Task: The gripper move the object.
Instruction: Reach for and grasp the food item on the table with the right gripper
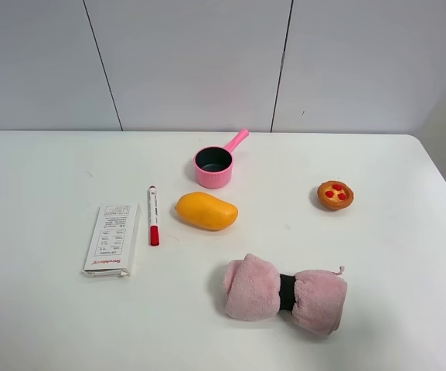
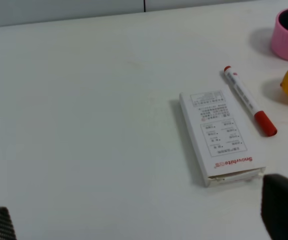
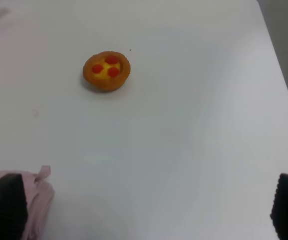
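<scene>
A small round tart [image 1: 335,194] sits on the table [image 1: 408,309], well to the right of the mango [image 1: 206,211]. The right gripper [image 3: 146,210], fingers spread wide and empty, faces it and looks nearer. The left gripper [image 2: 139,217], also spread empty, is on the mango's far side.

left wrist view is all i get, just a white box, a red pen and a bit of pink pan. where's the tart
Observer: The tart sits on the right in the high view, to the right of the mango, touching nothing.
Operator: anything close to it
Observer: A rolled pink towel lies nearer the robot, apart from the tart.
Operator: right gripper on it yet
Observer: No. The right gripper is open, short of the tart and holding nothing.
</scene>
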{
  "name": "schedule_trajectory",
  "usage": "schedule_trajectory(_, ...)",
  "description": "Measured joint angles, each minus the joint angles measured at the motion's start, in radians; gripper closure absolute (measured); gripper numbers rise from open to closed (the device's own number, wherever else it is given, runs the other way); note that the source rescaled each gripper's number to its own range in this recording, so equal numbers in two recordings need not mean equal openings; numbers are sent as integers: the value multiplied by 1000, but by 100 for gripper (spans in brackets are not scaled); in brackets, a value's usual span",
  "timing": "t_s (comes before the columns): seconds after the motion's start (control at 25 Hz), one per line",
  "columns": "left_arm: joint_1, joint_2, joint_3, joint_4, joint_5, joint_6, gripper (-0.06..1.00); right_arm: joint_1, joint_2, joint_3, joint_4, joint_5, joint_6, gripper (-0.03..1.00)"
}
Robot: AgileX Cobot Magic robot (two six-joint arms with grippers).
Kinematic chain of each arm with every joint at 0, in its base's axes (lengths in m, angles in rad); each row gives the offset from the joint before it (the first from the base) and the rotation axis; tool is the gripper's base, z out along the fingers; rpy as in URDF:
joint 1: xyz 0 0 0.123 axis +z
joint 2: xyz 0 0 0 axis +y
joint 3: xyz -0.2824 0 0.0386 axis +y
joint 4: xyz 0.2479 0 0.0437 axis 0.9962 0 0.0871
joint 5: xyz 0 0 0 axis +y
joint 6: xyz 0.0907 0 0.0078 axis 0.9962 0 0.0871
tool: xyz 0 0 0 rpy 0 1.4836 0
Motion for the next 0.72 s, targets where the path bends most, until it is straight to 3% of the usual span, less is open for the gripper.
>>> schedule_trajectory(0.44, 0, 0, 0, 0, 0, 0, -6, 0, 3, 0, 0, 0, 14, -3)
schedule_trajectory(0.72, 0, 0, 0, 0, 0, 0, -6, 5, 192, -19, -1, -11, 57, -3)
